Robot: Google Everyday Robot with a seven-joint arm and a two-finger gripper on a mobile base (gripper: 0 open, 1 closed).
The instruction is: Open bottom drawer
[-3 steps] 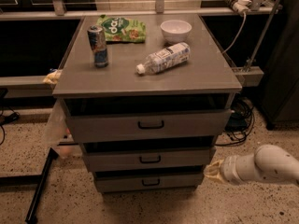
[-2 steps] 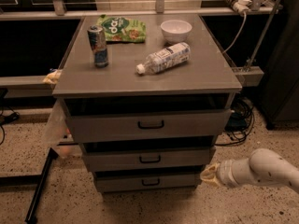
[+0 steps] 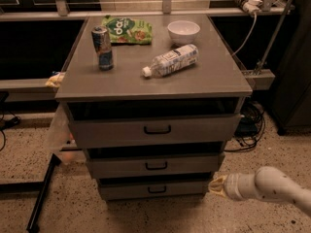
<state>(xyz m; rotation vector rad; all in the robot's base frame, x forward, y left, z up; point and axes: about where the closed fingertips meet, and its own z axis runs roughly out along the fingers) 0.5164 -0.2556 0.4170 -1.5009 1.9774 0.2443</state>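
Observation:
The grey cabinet has three drawers. The bottom drawer is the lowest and narrowest grey front, with a small black bar handle. It sits under the middle drawer and top drawer. My gripper comes in from the lower right on a white arm. Its yellowish tip is just off the right end of the bottom drawer front, at that drawer's height, well right of the handle.
On the cabinet top stand a can, a green snack bag, a white bowl and a lying plastic bottle. Cables hang at the right. A black bar lies on the speckled floor at left.
My gripper and arm have moved left and slightly down, closer to the right end of the bottom drawer. The drawers have not moved.

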